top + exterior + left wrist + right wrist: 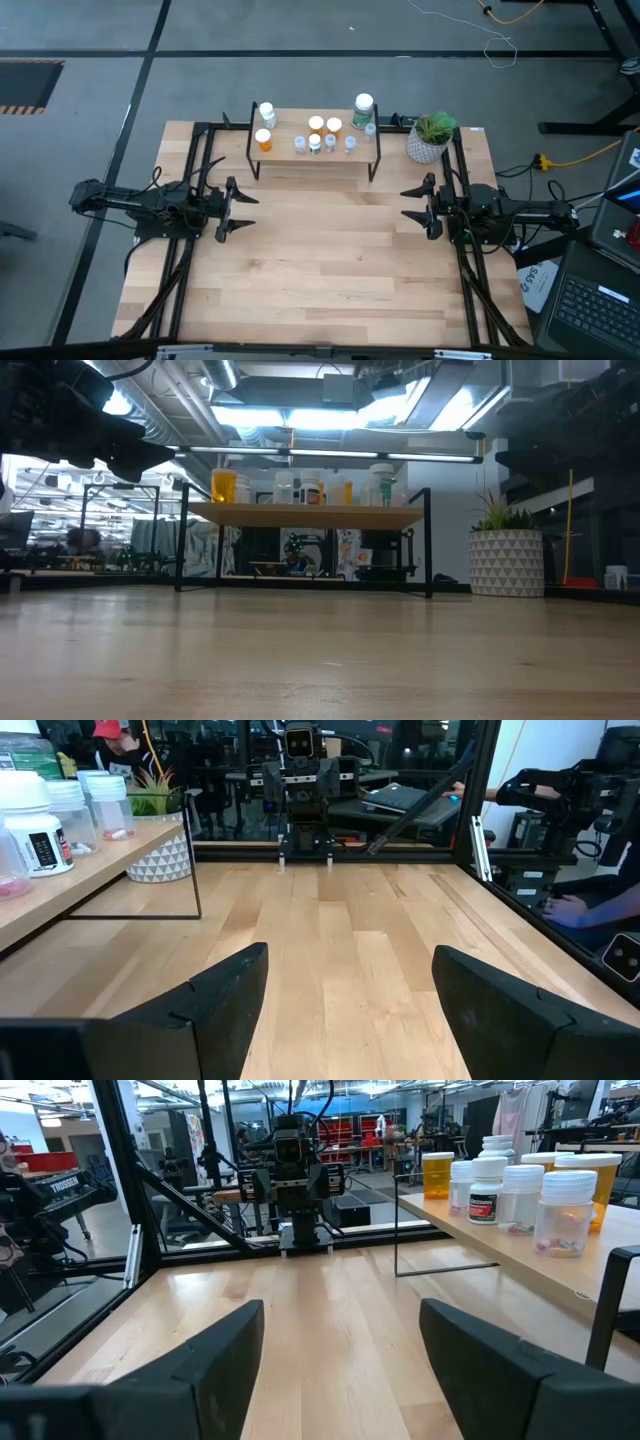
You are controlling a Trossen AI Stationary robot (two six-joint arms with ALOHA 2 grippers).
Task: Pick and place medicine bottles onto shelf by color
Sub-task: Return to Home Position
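The medicine bottles [316,136] all stand upright on their bases on the shelf [300,155], a low light-wood board on thin black legs at the table's far edge. Orange ones, small clear ones, a white one [266,113] and a larger green-labelled one [363,108] show there. The same row shows on the shelf top [310,512] in the low view. My left gripper [240,209] hovers open at the table's left side. My right gripper [408,204] hovers open at the right side. Both point toward the table's middle, well short of the shelf.
A white patterned pot with a green plant [431,138] stands right of the shelf at the far right corner. Black frame rails [196,160] run along the table's left and right sides. Bare wooden tabletop [320,260] lies between and in front of the grippers.
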